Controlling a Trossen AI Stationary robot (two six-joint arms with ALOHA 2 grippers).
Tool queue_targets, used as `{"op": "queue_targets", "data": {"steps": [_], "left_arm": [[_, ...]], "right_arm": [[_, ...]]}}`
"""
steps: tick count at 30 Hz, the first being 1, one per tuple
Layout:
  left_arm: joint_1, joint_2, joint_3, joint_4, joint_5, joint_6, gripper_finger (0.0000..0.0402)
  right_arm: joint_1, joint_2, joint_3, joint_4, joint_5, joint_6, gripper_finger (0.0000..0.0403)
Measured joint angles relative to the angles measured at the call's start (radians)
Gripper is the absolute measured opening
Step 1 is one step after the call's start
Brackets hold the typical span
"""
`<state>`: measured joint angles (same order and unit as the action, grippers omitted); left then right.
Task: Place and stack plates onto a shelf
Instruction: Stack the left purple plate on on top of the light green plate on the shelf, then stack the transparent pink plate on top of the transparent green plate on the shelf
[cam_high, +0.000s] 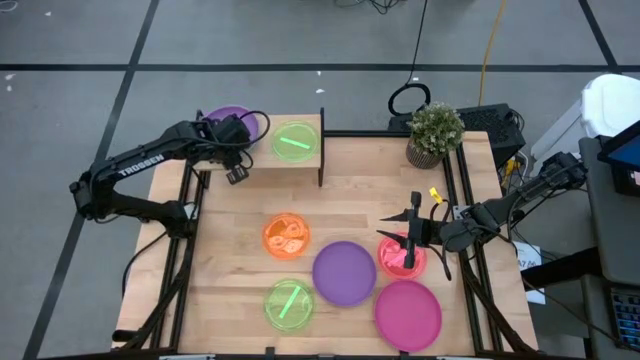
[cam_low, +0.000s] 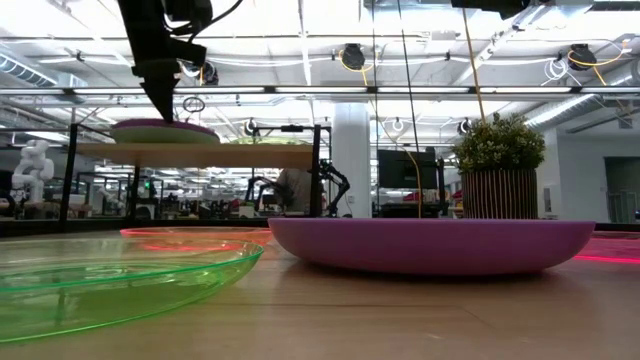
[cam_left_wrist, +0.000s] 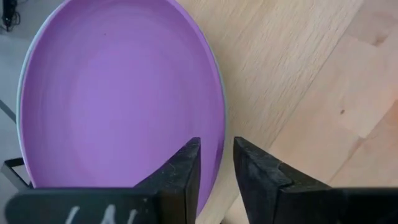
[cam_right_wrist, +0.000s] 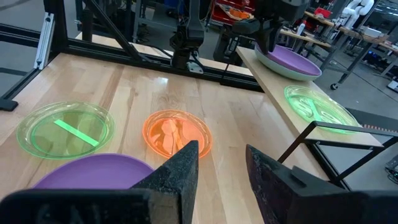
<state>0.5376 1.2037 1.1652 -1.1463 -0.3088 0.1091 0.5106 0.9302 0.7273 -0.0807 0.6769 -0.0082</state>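
- On the shelf's (cam_high: 300, 165) left end, the left gripper (cam_left_wrist: 216, 168), fingers narrowly parted, straddles the purple plate's (cam_left_wrist: 118, 93) rim, half hidden overhead.
- Near the worktop's right edge, the right gripper (cam_right_wrist: 221, 165) hangs open, empty.

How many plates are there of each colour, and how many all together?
Purple plates: 2
Green plates: 2
Orange plate: 1
Red-pink plate: 1
Magenta plate: 1
Pale greenish-white plate: 1
Total: 8 plates in view. Whether another is hidden under one of them cannot be told.
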Motion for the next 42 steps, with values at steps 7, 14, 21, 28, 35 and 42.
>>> {"op": "queue_targets", "data": {"steps": [7, 14, 21, 28, 35, 42], "left_arm": [[-0.051, -0.003, 0.000, 0.000, -0.024, -0.066, 0.0104], [-0.132, -0.052, 0.000, -0.001, -0.093, -0.119, 0.0104], [-0.229, -0.142, 0.000, -0.001, -0.095, -0.203, 0.0104], [-0.413, -0.194, 0.000, 0.017, -0.154, -0.290, 0.0104], [-0.657, -0.194, 0.000, 0.162, -0.301, -0.322, 0.0104], [-0.888, -0.174, 0.001, 0.278, -0.462, -0.316, 0.0104]], "right_arm": [[0.000, 0.000, 0.000, 0.000, 0.000, 0.001, 0.0118], [0.000, 0.000, 0.000, 0.001, 0.000, 0.023, 0.0118], [0.000, 0.000, 0.000, 0.005, 0.000, 0.061, 0.0118], [0.001, 0.008, 0.000, 0.054, -0.001, 0.152, 0.0118], [0.010, 0.074, 0.000, 0.099, -0.002, 0.203, 0.0118], [0.010, 0.133, 0.000, 0.125, -0.048, 0.221, 0.0118]]}}
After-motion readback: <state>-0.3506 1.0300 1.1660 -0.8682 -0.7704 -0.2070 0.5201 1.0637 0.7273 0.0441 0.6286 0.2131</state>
